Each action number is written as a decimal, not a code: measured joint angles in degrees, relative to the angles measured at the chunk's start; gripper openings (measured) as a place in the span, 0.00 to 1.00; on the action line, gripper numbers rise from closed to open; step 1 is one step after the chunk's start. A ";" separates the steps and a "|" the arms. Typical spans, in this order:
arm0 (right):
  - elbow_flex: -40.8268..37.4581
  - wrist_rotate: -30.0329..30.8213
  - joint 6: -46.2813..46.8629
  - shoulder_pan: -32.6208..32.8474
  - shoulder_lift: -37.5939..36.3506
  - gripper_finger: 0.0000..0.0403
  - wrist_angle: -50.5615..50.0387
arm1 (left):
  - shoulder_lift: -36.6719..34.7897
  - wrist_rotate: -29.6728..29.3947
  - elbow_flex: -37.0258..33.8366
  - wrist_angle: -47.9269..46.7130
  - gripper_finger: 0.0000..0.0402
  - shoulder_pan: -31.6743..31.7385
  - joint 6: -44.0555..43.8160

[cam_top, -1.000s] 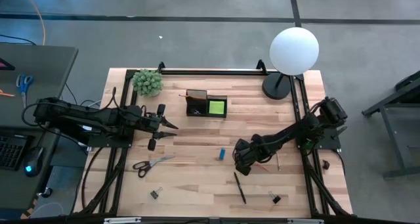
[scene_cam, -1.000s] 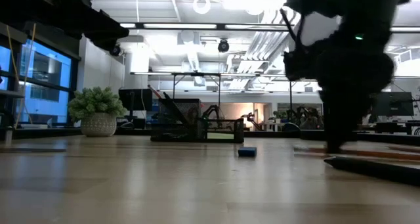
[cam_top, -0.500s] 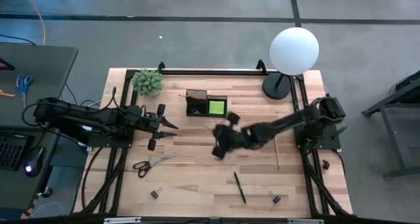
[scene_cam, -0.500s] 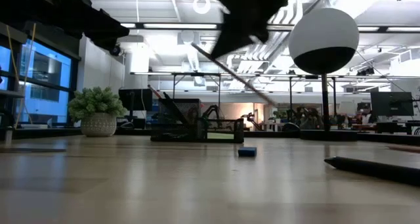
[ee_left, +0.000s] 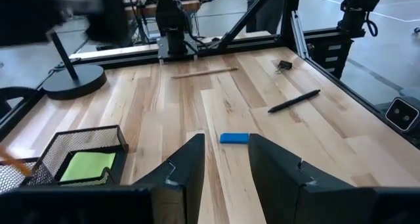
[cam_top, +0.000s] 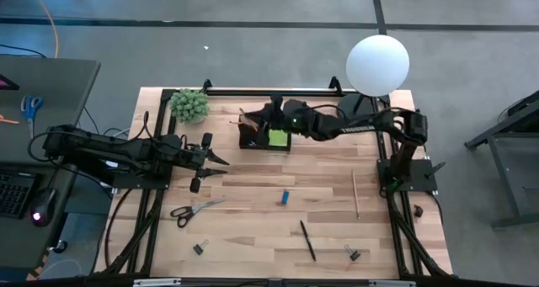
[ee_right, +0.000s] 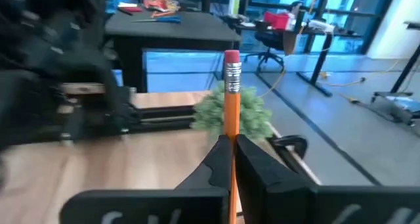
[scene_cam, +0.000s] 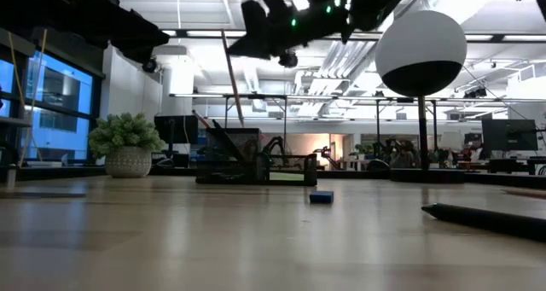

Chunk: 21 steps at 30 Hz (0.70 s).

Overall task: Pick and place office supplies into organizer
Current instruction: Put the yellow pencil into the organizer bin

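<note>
Left arm lies along the tabletop's (cam_top: 253, 236) left edge, left gripper (cam_top: 221, 162) pointing toward the centre at mid-depth, hovering with nothing between its fingers; jaws parted a little, gap visible in the left wrist view. Small green plant (cam_top: 189, 105) sits at the far left corner. Black-handled scissors (cam_top: 192, 209) lie flat toward the near left, just in front of the left gripper; one binder clip (cam_top: 200, 248) is near the front edge below them. Black mesh organizer (cam_top: 263, 135) stands at the far edge, left of centre, with the lime-green sticky-note pad (cam_top: 278, 138) already inside its right-hand compartment. Right arm reaches across from the right edge to the far side; right gripper (cam_top: 271, 117) is poised above the organizer, jaws clenched on an orange pencil (ee_right: 231, 112), eraser end up. In the low view the pencil (scene_cam: 233, 76) hangs tilted slightly, its lower tip over the organizer's taller left part; whether it touches the mesh cannot be told. Small blue block (cam_top: 285, 197) lies at the table centre. Dark pen (cam_top: 308, 240) lies near the front edge, right of centre; a second binder clip (cam_top: 354, 254) is just right of it. Wooden pencil (cam_top: 354, 193) lies toward the right edge. White globe lamp (cam_top: 377, 65) stands at the far right corner.
</note>
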 joint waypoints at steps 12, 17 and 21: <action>0.04 -6.98 3.92 -6.14 6.34 0.00 4.96 | 0.02 -0.16 0.00 0.04 0.26 0.00 0.04; 0.02 -8.54 5.90 -6.28 8.27 0.01 2.30 | 0.37 -0.18 0.00 -0.05 0.26 0.01 0.06; 0.04 -7.18 6.08 -6.23 8.10 0.04 0.55 | 0.35 -0.18 0.00 0.07 0.26 0.02 0.04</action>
